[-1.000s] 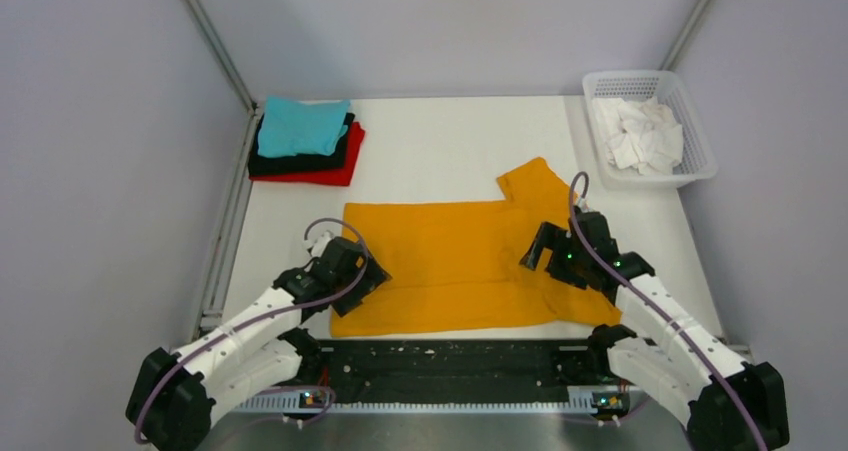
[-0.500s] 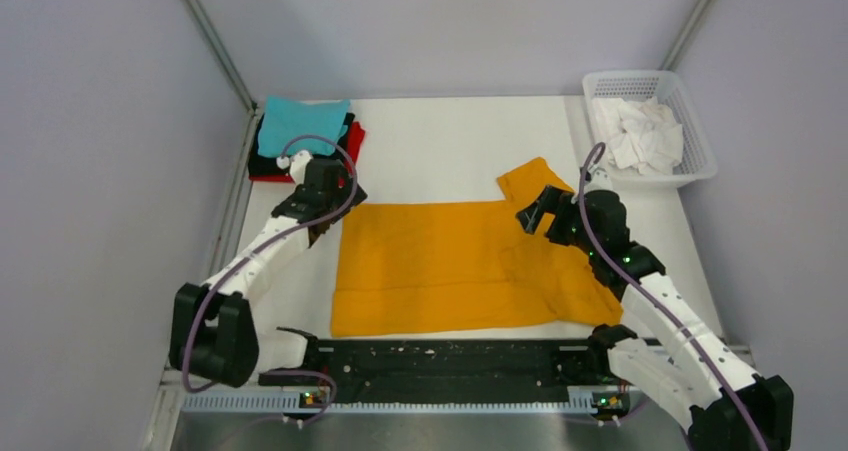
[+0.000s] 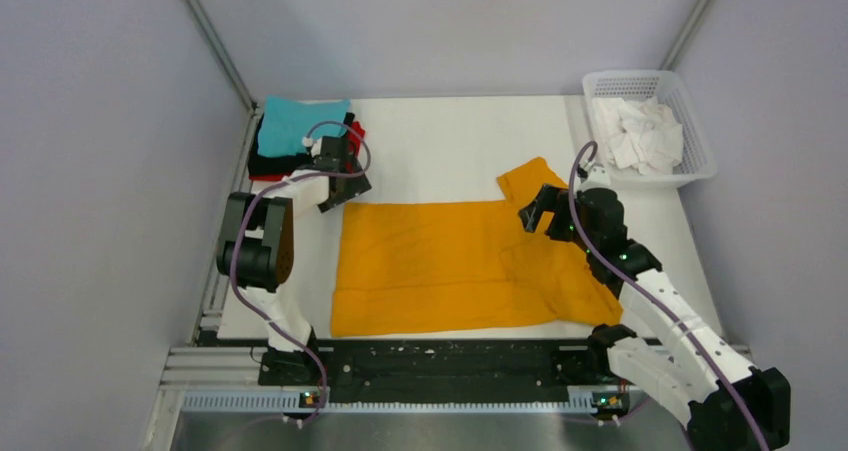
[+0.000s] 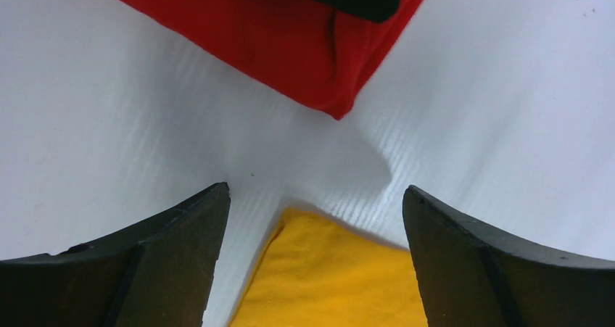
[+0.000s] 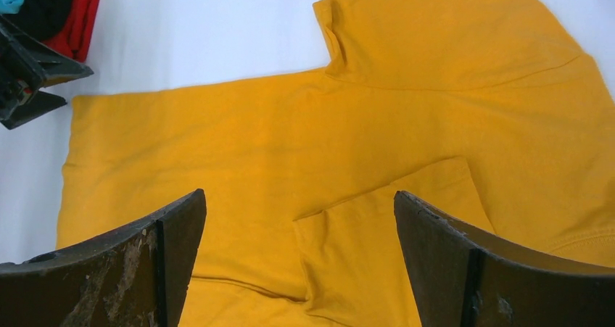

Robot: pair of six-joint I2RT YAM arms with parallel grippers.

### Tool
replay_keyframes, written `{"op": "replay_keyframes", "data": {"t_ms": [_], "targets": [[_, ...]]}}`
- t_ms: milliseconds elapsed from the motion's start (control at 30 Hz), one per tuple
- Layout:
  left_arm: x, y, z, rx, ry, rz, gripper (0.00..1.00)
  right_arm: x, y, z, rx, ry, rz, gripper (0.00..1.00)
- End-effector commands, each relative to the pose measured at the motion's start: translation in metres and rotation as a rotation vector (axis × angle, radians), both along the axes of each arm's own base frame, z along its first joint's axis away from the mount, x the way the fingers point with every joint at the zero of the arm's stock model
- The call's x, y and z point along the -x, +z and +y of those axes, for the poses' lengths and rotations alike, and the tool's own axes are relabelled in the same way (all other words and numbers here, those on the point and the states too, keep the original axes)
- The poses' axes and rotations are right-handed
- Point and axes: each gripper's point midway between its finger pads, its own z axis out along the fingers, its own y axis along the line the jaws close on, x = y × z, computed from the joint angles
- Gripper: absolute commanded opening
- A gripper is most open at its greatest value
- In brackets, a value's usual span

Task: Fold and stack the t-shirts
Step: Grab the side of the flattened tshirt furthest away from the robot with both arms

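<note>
The mustard-orange t-shirt (image 3: 440, 261) lies flat across the white table, one sleeve pointing to the far right. My left gripper (image 3: 345, 186) is open and empty, its jaws on either side of the shirt's far-left corner (image 4: 333, 276) in the left wrist view (image 4: 315, 191). My right gripper (image 3: 535, 214) is open and empty above the shirt's right part; in the right wrist view (image 5: 299, 195) it hangs over a folded-in sleeve (image 5: 391, 225). At the far left, the teal tee (image 3: 295, 121) tops the black tee (image 3: 262, 161) and the red tee (image 3: 262, 178).
A white basket (image 3: 700, 141) with crumpled white cloths (image 3: 635, 136) stands at the far right. The red tee's corner (image 4: 275, 44) lies just beyond the left gripper. A black rail (image 3: 450, 361) runs along the table's near edge.
My left arm has swung from the shirt's near-left side up to its far-left corner beside the stack. My right gripper has moved a little farther away, toward the upper sleeve.
</note>
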Motion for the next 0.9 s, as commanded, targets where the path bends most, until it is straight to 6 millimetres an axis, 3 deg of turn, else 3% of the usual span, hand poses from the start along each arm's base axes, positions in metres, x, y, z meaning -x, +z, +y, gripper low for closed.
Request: {"op": "replay_keyframes", "data": {"t_ms": [0, 300, 667, 867], "targets": [[0.0, -0.003, -0.013, 0.054, -0.056, 0.047, 0.89, -0.005, -0.001, -0.004, 0.039, -0.013, -0.029, 0.99], [0.029, -0.013, -0.017, 0.075, -0.061, 0.146, 0.58, -0.006, -0.005, -0.008, 0.055, -0.029, -0.017, 0.99], [0.038, -0.008, -0.024, 0.064, -0.095, 0.186, 0.4, -0.005, -0.009, -0.013, 0.078, -0.053, -0.006, 0.99], [0.047, -0.007, -0.021, 0.028, -0.11, 0.216, 0.38, -0.006, -0.012, -0.019, 0.094, -0.077, 0.001, 0.99]]}}
